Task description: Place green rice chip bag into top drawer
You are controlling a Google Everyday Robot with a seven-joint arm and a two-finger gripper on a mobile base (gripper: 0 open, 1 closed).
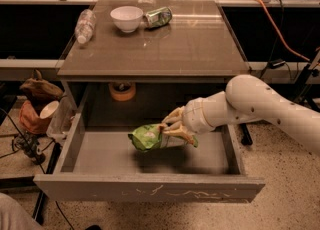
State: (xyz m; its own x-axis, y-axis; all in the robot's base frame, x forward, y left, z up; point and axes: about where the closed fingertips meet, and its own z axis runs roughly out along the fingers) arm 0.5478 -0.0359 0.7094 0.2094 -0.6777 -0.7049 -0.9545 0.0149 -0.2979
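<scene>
Fingers [173,119] of the gripper [169,130] are closed on the right end of the green rice chip bag [146,138], which is held out to the gripper's left, seemingly just above the floor of the open top drawer [102,155], ready for release. Nothing is seen below to block it. Far beyond the gripper, 1 white bowl [126,18], 1 green can [159,17] and 1 bottle [85,25] are left on the cabinet top [180,49].

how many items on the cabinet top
3: plastic bottle at left, white bowl beside green can. The gripper holds the green rice chip bag over the top drawer.
</scene>
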